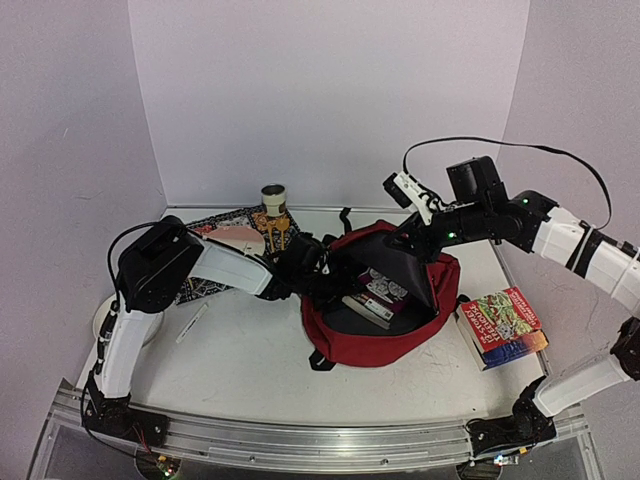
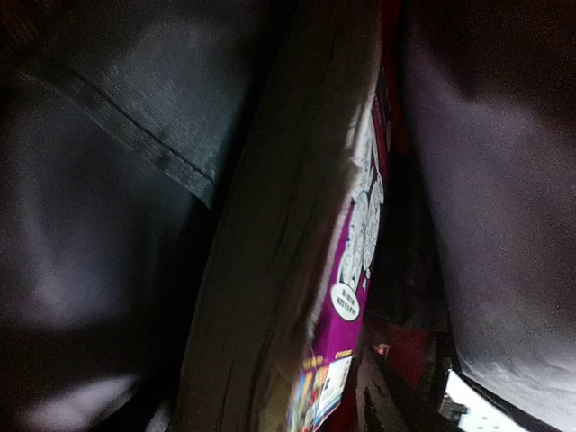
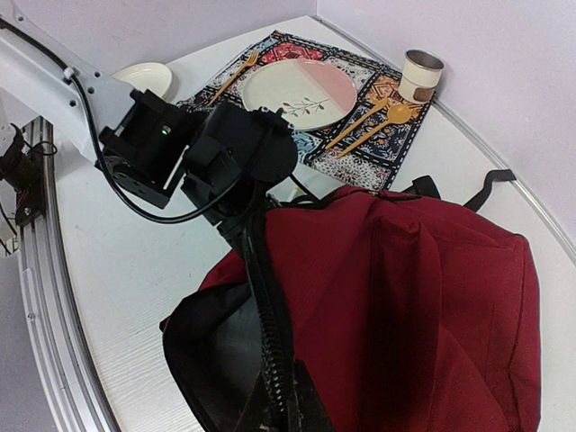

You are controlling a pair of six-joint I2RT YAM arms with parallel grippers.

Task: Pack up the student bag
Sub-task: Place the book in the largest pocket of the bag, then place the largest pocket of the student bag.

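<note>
The soft dark-red fabric student bag lies in the middle of the white desk with its black-lined mouth gaping, and it holds a purple-covered book with another flat book beside it. The right hand pinches the bag's upper zipper rim and holds it up, while the left hand reaches into the mouth from the left; whether it is spread cannot be told. A red paperback lies just right of the bag, and a patterned placemat with a pale plate lies behind-left.

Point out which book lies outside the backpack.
The red-covered book, lying on the table beside the student bag at the right of the top view, stacked on a blue one. The purple-covered book sits inside the bag's open compartment.
</note>
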